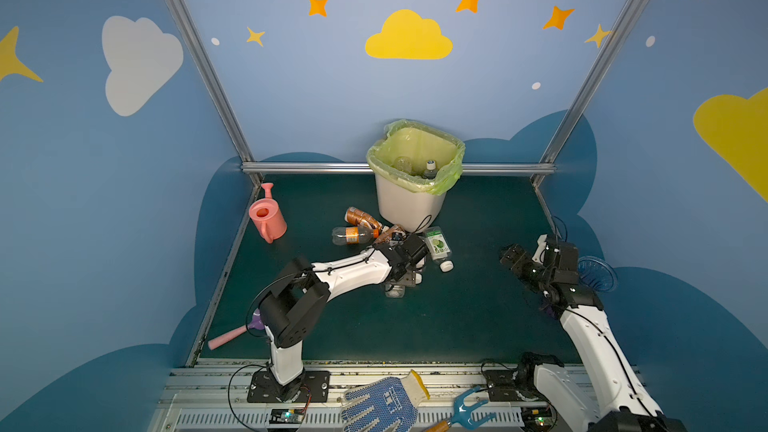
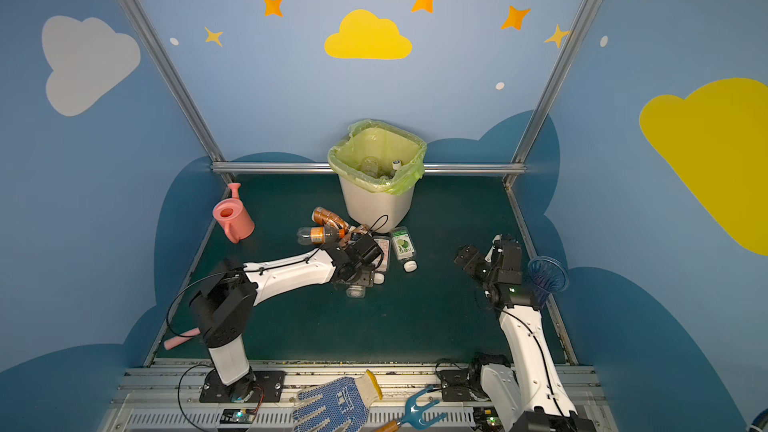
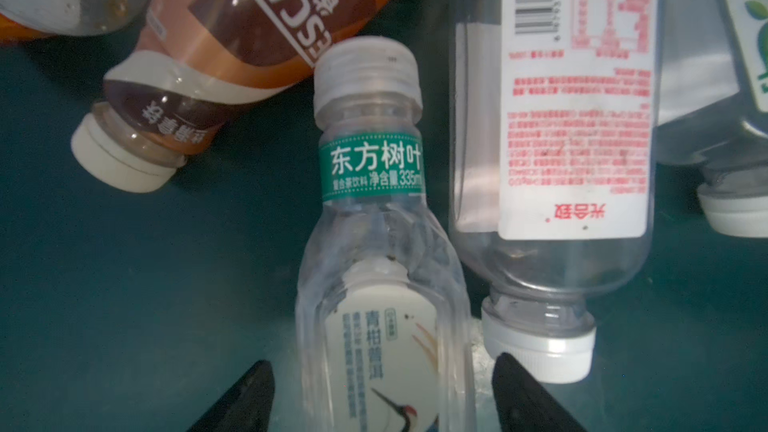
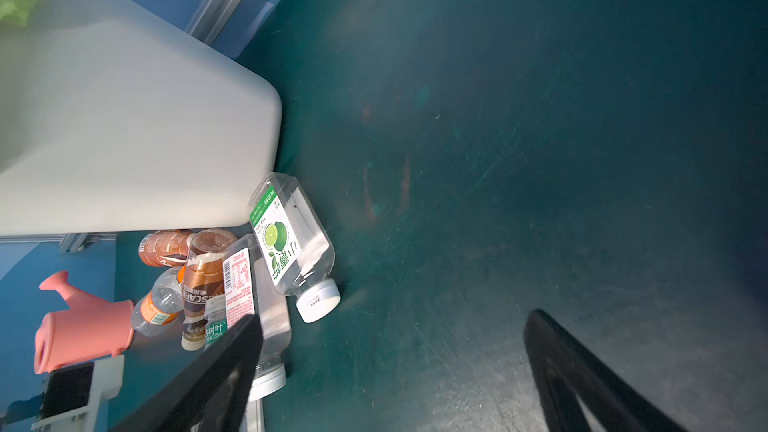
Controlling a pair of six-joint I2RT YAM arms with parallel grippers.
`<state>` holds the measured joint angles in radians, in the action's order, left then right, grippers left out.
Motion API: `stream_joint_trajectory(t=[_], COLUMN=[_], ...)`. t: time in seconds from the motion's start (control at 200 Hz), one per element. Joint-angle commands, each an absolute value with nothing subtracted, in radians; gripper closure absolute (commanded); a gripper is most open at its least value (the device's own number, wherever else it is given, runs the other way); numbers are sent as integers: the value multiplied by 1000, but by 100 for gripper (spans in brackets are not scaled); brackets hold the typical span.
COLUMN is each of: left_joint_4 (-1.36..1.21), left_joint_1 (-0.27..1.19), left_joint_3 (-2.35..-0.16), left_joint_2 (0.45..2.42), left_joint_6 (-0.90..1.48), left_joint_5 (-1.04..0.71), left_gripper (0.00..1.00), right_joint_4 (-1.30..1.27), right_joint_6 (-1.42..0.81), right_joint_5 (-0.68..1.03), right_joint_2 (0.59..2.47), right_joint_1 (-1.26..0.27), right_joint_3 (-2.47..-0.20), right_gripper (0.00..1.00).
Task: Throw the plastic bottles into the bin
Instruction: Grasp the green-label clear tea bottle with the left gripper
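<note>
Teal mat point(image 1: 457, 317), blue cloud-painted walls point(image 1: 311, 89)

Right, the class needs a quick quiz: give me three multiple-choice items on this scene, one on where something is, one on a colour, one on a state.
1. Where is the watering can? A left of the bin, on the mat; B inside the bin; C beside the right arm.
2. What colour is the bin's bag? A black; B red; C light green.
3. How are the right fingers? A shut on a bottle; B open, empty; C shut on a glove.
Key: A, it stands on the mat, left of the bin; C, green plastic folds over the rim; B, only bare mat shows between them.
</note>
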<state>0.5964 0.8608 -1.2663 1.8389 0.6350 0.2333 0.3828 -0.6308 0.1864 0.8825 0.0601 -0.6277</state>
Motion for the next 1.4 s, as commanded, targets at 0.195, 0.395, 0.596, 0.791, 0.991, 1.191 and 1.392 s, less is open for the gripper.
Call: stream_joint_trajectory(t=[0.195,0.395,0.596,0.791,0.991,1.191,1.392], left_joint_4=[660,656,682,714,744,748,773], left_joint_1=[864,866,877,877,876,875,870], left_joint_3=[-1245,-1172,-1061,-991,-990,-1017,-1050], left_joint_2=[1839,1773,1668,1572,1526,1533,1543], left_joint_6=[592,584,597,591,564,553,518], left_joint_5=[246,217,195,184,204,207,235], left_gripper=[43,56,52,40,25,10,0], right_joint_4=[337,341,357,357,359,381,400], right_joint_6=[-651,-671,-688,-712,-720,-714,-711], right_joint_5=[254,261,284,304,300,293,282], right_joint_2=[887,887,889,894,890,894,882], right_joint_1=[91,95,94,93,92,92,92], right_joint_3=[-595,-596,-600,-588,-569,-587,-587], right_gripper=[2,2,2,2,2,2,2])
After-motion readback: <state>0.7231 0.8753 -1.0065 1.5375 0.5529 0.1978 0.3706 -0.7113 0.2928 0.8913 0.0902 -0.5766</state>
